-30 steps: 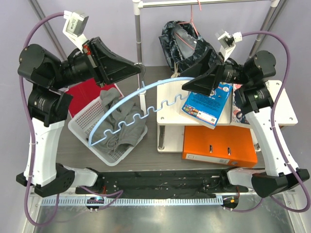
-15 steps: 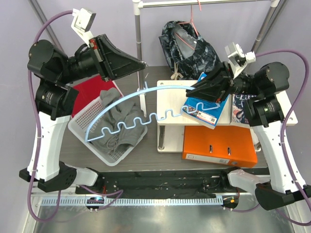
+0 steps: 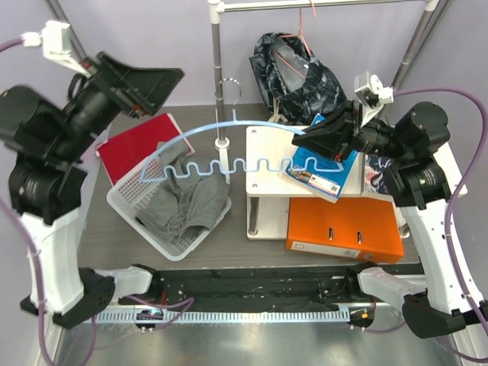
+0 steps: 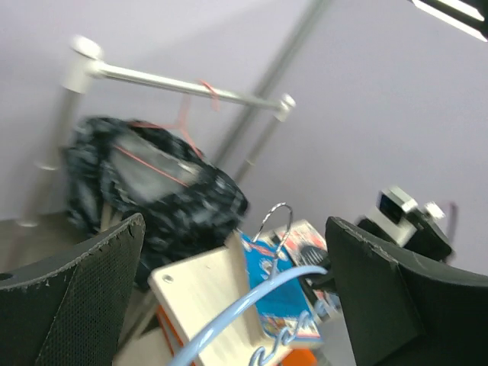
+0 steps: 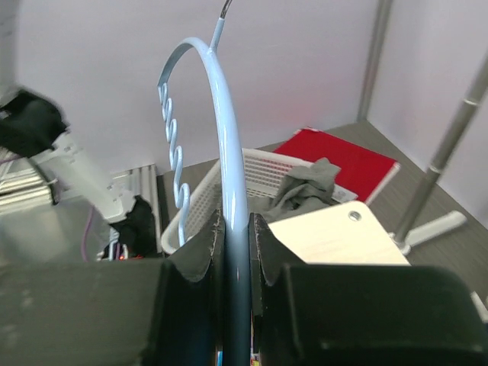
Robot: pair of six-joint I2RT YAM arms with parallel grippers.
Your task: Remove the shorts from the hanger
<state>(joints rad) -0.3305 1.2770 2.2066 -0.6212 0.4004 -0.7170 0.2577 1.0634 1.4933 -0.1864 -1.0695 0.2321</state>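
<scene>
Top external: left gripper [image 3: 171, 78] is up at upper left, jaws spread wide, nothing between them. Right gripper [image 3: 305, 141] pinches the end of the light-blue hanger [image 3: 206, 131], which arcs over the white basket [image 3: 126, 200] holding a grey garment [image 3: 187, 202]. Shorts [image 3: 293, 72] hang on the pink-red hanger [image 3: 305, 30] from the rail [image 3: 328, 4] at the back, apart from both grippers.

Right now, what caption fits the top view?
Right gripper pinches the blue hanger over the shelf; left gripper open, empty; shorts hang on the pink hanger at the rail.
</scene>
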